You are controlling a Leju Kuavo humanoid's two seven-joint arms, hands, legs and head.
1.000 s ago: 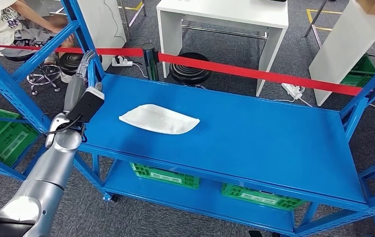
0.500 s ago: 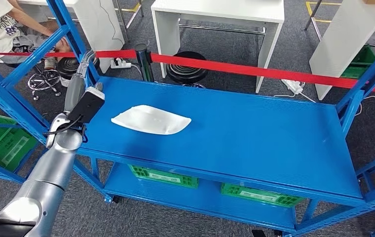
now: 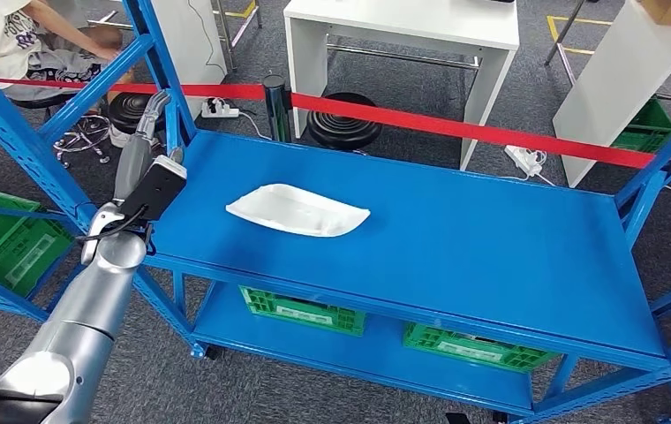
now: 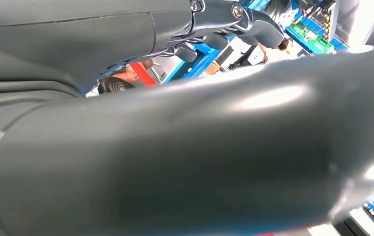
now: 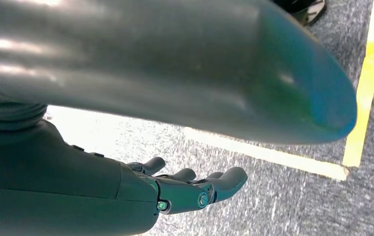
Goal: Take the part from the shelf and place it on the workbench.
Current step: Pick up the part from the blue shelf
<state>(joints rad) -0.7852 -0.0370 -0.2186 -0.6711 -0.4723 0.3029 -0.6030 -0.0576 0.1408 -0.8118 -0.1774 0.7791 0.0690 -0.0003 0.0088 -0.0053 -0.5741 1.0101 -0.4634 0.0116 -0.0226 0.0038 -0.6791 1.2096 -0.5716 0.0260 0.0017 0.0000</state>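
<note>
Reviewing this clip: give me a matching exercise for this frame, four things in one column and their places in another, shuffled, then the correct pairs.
Things
1. white part
2. left hand
3. green crates
4. red tape barrier

Places
A. on the shelf's lower level
B. stretched across the floor behind the shelf
C. lying on the blue top shelf
D. raised by the shelf's left corner post

Pairs: 1-C, 2-D, 3-A, 4-B

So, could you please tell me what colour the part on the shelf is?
White; the part shows best in the head view.
</note>
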